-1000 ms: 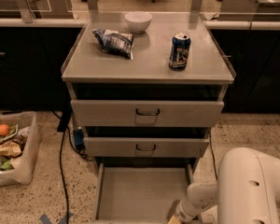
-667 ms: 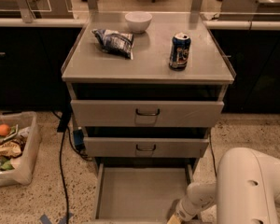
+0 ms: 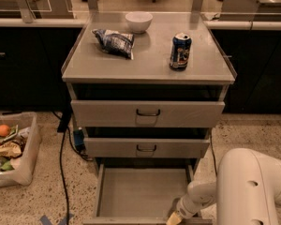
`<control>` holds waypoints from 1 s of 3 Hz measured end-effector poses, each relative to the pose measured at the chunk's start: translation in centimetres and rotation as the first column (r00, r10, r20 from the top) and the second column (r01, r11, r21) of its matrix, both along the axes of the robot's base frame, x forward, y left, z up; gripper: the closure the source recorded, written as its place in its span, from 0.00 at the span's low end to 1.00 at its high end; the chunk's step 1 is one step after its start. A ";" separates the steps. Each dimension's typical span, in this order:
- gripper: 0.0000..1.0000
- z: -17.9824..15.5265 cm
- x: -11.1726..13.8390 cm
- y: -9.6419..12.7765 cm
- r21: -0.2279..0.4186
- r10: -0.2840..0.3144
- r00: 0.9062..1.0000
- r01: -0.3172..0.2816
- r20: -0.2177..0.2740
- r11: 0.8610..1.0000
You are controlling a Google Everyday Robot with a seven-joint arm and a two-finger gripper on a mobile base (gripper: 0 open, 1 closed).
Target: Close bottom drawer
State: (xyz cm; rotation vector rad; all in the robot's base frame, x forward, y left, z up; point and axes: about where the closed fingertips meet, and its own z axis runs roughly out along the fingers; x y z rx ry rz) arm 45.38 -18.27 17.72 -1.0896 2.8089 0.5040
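Note:
The bottom drawer [image 3: 140, 191] is pulled far out of the grey metal cabinet, and its long flat tray is bare. Its front edge runs along the bottom of the view and its handle is out of view. My gripper [image 3: 174, 218] is at the drawer's front right corner, at the end of my white arm [image 3: 253, 186], low at the frame's bottom edge. The top drawer [image 3: 147, 113] and the middle drawer [image 3: 146, 147] each stand slightly out, with dark loop handles at centre.
On the cabinet top [image 3: 147, 62] are a white bowl [image 3: 138, 21], a chip bag [image 3: 114, 41] and a blue can [image 3: 180, 51]. A clear bin of items [image 3: 9, 149] stands on the floor at left. A black cable [image 3: 62, 172] runs down the floor beside the cabinet.

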 end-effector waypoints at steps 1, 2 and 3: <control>1.00 0.1 0.2 0.1 -0.003 -0.001 1.000 0.001 0.000 1.000; 1.00 0.1 0.6 0.0 -0.001 -0.007 1.000 0.007 0.005 1.000; 1.00 0.1 1.0 0.0 0.000 -0.012 1.000 0.012 0.008 1.000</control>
